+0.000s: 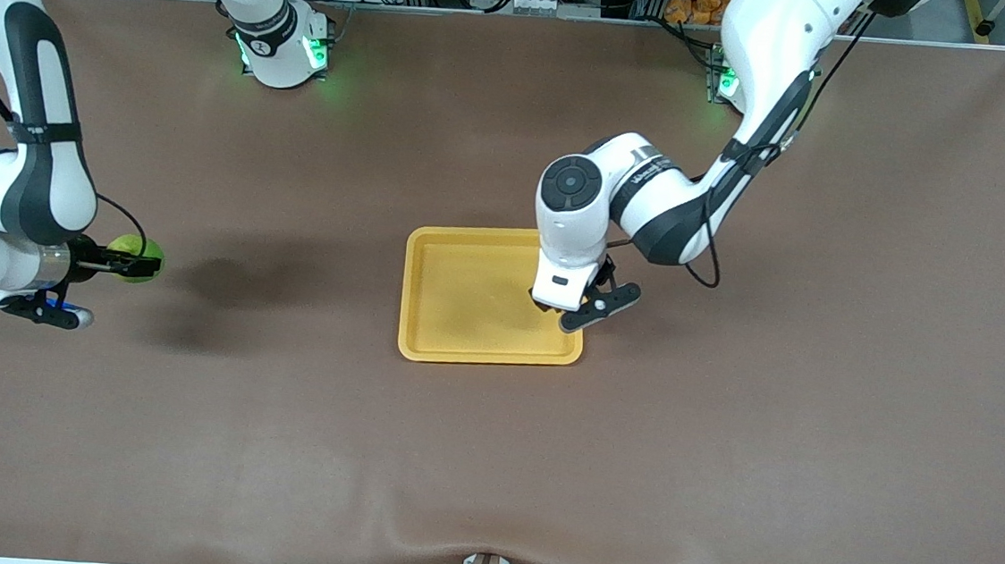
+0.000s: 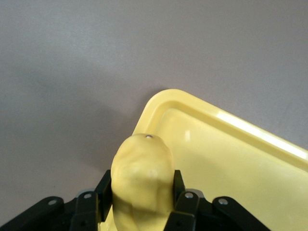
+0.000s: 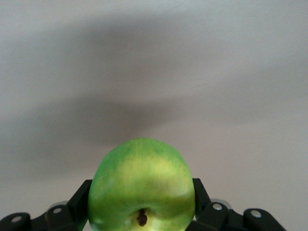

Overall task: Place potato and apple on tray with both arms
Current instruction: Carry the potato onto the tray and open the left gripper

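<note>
The yellow tray (image 1: 465,297) lies at the middle of the table. My left gripper (image 1: 552,304) is over the tray's edge toward the left arm's end, shut on the yellow-tan potato (image 2: 142,175). In the front view the hand hides the potato. The left wrist view shows the potato between the fingers (image 2: 179,185), above a tray corner (image 2: 226,159). My right gripper (image 1: 138,265) is over bare table at the right arm's end, well apart from the tray, and is shut on the green apple (image 1: 125,246). The right wrist view shows the apple (image 3: 142,183) with its stem dimple.
The brown table mat (image 1: 724,425) spreads all round the tray. The arms' bases (image 1: 283,50) stand along the table's edge farthest from the front camera. The right arm's shadow (image 1: 224,283) falls between the apple and the tray.
</note>
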You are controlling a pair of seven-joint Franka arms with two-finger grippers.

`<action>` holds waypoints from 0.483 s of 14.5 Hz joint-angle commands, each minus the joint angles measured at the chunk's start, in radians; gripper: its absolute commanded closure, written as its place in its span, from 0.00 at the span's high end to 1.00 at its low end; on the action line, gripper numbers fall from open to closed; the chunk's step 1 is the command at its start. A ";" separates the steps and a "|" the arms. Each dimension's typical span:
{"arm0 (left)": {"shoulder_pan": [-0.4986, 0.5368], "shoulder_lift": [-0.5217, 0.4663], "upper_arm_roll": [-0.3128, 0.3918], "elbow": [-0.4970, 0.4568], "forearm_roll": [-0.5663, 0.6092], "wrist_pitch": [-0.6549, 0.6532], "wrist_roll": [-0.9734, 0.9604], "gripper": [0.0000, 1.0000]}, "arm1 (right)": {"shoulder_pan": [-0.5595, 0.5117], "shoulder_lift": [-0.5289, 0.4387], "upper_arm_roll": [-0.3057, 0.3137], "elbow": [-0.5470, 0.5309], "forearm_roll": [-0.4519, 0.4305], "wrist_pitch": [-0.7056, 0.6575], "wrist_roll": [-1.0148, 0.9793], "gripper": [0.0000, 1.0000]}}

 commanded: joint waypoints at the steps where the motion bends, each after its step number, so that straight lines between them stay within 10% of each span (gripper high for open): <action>1: -0.120 0.039 0.071 0.057 0.089 -0.073 -0.017 0.00 | -0.002 -0.042 0.043 0.020 0.003 -0.083 0.010 0.00; 7: -0.248 0.116 0.136 0.104 0.217 -0.121 -0.006 0.00 | 0.047 -0.136 0.075 0.024 0.016 -0.177 0.010 0.00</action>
